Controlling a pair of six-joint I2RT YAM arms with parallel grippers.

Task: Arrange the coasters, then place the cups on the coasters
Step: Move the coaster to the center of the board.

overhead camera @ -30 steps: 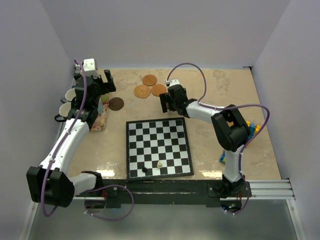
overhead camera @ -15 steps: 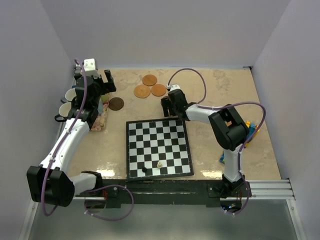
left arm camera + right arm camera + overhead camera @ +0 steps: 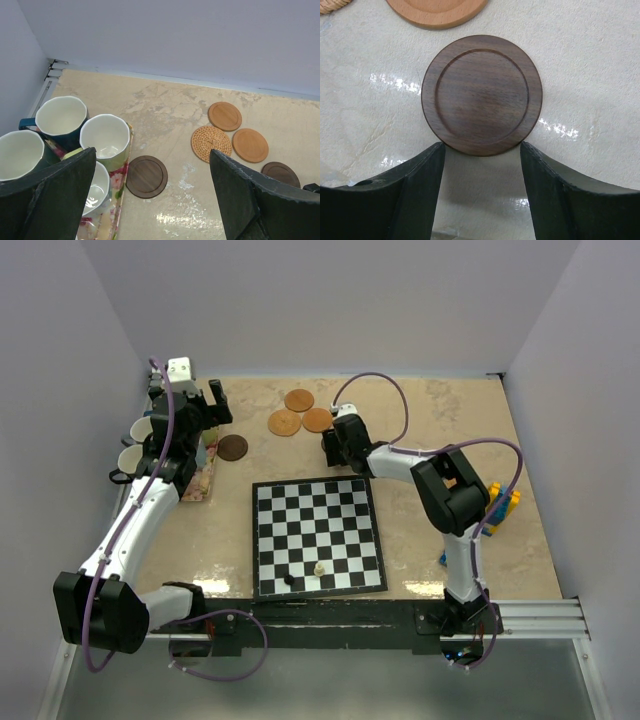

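Note:
Three tan coasters (image 3: 299, 400) (image 3: 284, 422) (image 3: 318, 420) lie grouped at the back; the leftmost one is woven (image 3: 211, 143). A dark brown coaster (image 3: 233, 447) rests beside the floral mat. Another dark coaster (image 3: 481, 95) lies flat on the table under my right gripper (image 3: 482, 145), hidden in the top view. Its jaws are partly closed, one tip at each side of that coaster's near rim. My left gripper (image 3: 215, 405) hangs wide open above the mat's edge, holding nothing. Cups (image 3: 61, 116) (image 3: 105, 136) (image 3: 19, 155) stand on the mat at far left.
The floral mat (image 3: 120, 175) lies against the left wall. A chessboard (image 3: 318, 535) fills the table's middle, with two small pieces (image 3: 289, 579) (image 3: 319, 568) near its front. Coloured blocks (image 3: 503, 505) sit by the right arm's elbow.
My right gripper has shifted slightly left and lower over the dark coaster, and its jaws have narrowed around it. The left arm has not moved.

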